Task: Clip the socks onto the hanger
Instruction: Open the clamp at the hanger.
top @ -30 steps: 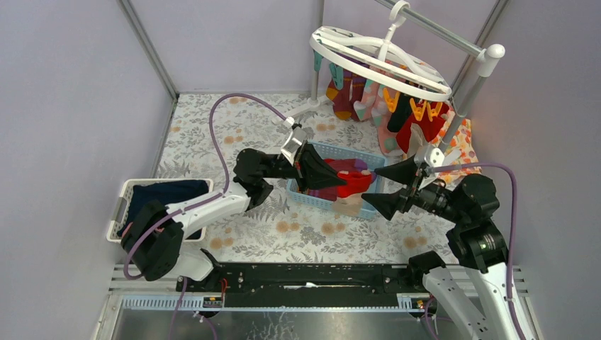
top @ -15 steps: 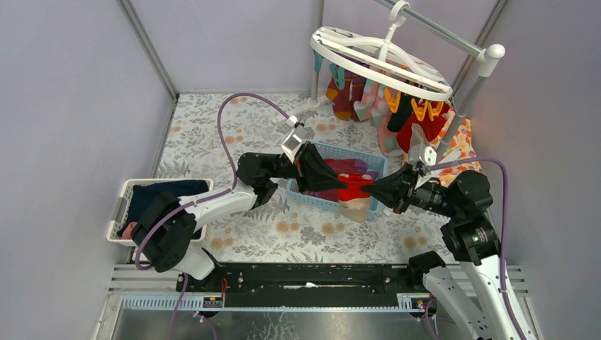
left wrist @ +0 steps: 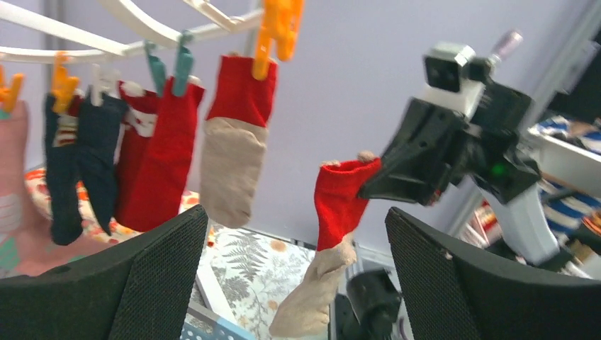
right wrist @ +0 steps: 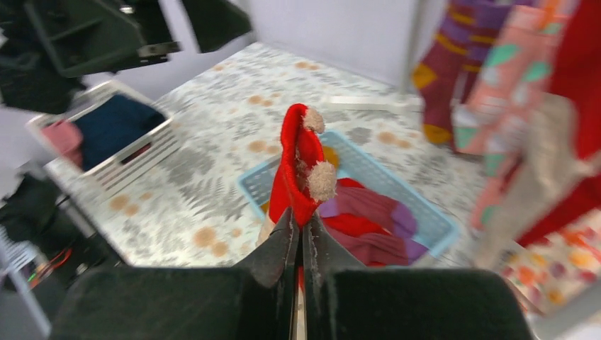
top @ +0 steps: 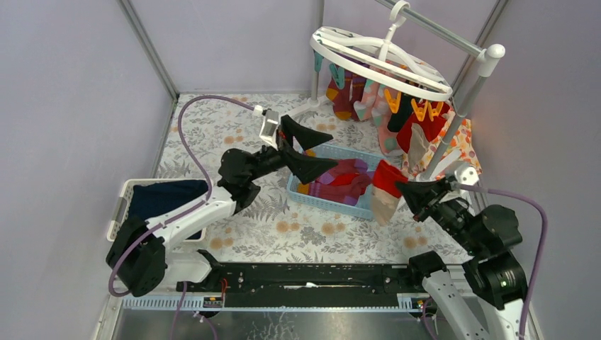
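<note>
A red sock with a beige foot (top: 385, 190) hangs to the right of the blue basket (top: 363, 208), and my right gripper (top: 404, 188) is shut on its red cuff. The right wrist view shows the cuff (right wrist: 298, 159) pinched between the closed jaws of that gripper (right wrist: 303, 221). My left gripper (top: 317, 150) stands open and empty above the basket's back left. Its wrist view shows the hanging sock (left wrist: 339, 207) beyond the open left gripper (left wrist: 294, 219). More socks (top: 341, 181) lie in the basket. The white hanger (top: 383, 62) carries several clipped socks (left wrist: 234, 142).
A white basket (top: 119, 207) with dark navy cloth sits at the left. The grey rack pole (top: 462, 112) slants down at the right of the hanger. An orange floral cloth (top: 464, 147) lies behind it. Purple cables loop over both arms.
My left gripper let go of the red sock, opened wide and drew up and back left. My right gripper shut on the sock and moved it right in the air.
</note>
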